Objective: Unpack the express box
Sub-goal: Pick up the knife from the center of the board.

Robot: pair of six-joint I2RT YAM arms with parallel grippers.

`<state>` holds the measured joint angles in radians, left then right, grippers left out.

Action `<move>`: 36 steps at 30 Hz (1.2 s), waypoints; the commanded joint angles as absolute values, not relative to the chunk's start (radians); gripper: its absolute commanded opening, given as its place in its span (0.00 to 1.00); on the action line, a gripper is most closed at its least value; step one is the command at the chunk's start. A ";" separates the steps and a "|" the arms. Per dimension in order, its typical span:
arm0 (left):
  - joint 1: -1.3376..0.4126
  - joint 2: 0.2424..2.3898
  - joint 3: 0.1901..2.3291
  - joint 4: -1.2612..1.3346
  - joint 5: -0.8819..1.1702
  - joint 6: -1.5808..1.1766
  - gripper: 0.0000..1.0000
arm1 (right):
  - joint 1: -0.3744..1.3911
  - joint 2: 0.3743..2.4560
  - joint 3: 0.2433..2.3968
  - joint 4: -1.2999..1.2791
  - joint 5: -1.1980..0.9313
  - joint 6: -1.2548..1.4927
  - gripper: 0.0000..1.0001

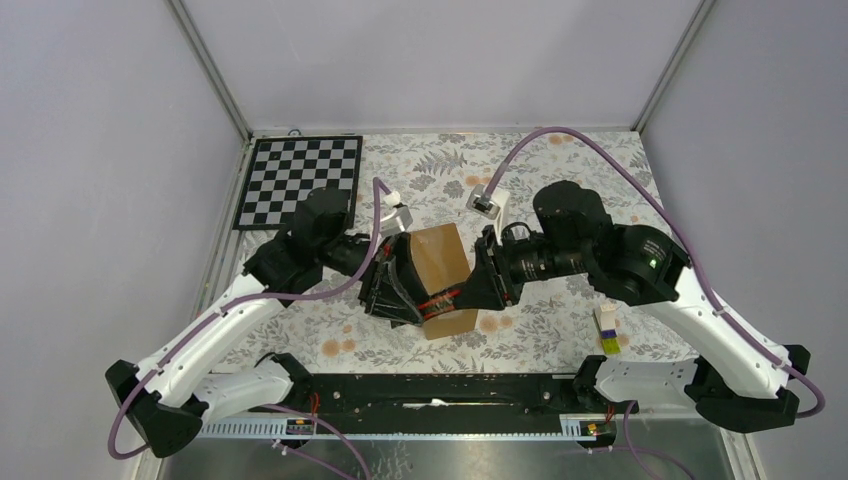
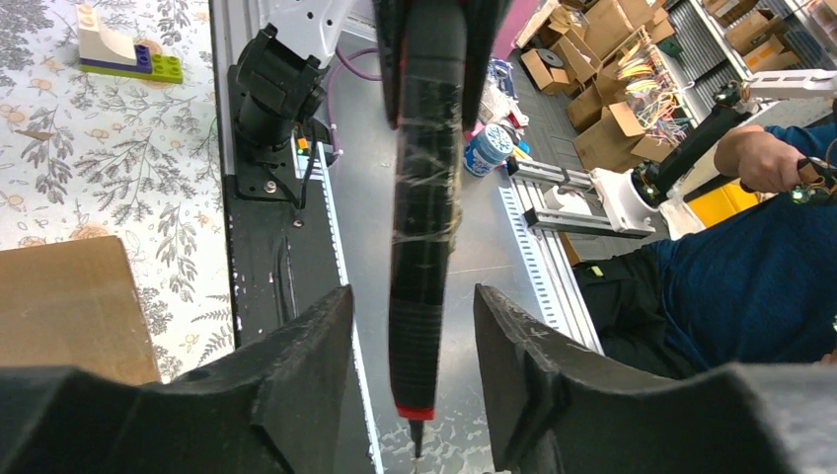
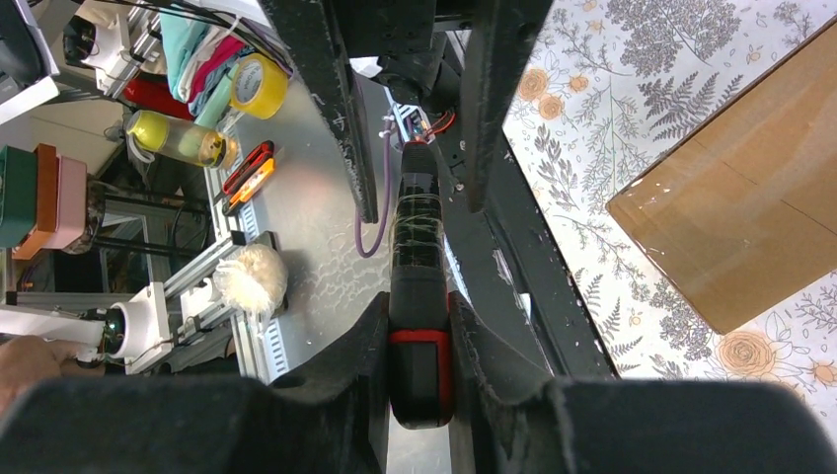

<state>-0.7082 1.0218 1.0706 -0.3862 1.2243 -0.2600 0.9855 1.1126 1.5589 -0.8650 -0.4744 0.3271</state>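
The express box [image 1: 440, 258], a plain brown carton, stands on the floral table between the two arms; one corner of it shows in the left wrist view [image 2: 59, 306] and a side in the right wrist view [image 3: 750, 217]. A black cutter with red bands [image 1: 437, 303] hangs in the air in front of the box. My right gripper [image 3: 419, 355] is shut on its thick red-banded end [image 3: 419, 296]. My left gripper [image 2: 413, 375] is open around its thin tip end [image 2: 426, 296], with a gap on each side of it. Both grippers meet over the box's near side.
A checkerboard sheet [image 1: 300, 180] lies at the back left. A small stack of toy bricks [image 1: 606, 330] sits at the right near the table's front edge, also seen from the left wrist [image 2: 128, 54]. The black base rail [image 1: 440, 390] runs along the near edge.
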 commanded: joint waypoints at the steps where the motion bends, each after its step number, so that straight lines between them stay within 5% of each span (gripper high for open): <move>1: -0.728 1.006 1.066 -0.341 1.218 -0.236 0.44 | 0.986 1.134 1.613 -0.866 -0.494 0.323 0.00; 5: -0.732 0.994 1.042 -0.300 1.217 -0.260 0.01 | 0.986 1.137 1.615 -0.855 -0.460 0.325 0.00; 7: -0.731 0.983 1.026 -0.266 1.204 -0.277 0.00 | 0.986 1.141 1.613 -0.849 -0.441 0.327 0.00; 8: -0.732 0.979 1.017 -0.244 1.198 -0.289 0.00 | 0.986 1.143 1.609 -0.843 -0.426 0.330 0.09; 11: -0.732 0.966 0.991 -0.167 1.182 -0.323 0.00 | 0.986 1.129 1.589 -0.809 -0.365 0.352 0.66; 15: -0.732 0.965 0.963 -0.037 1.173 -0.399 0.00 | 0.986 1.070 1.491 -0.657 -0.331 0.419 0.91; 26: -0.732 1.030 0.982 0.108 1.105 -0.496 0.00 | 0.986 0.976 1.248 -0.356 -0.293 0.534 0.85; 36: -0.732 1.059 1.009 0.086 1.080 -0.494 0.00 | 0.986 0.930 1.154 -0.251 -0.235 0.577 0.57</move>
<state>-0.7265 1.0584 0.9550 0.0105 1.1004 -0.4911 0.9852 0.9428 1.1759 -0.3439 -0.2695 0.5518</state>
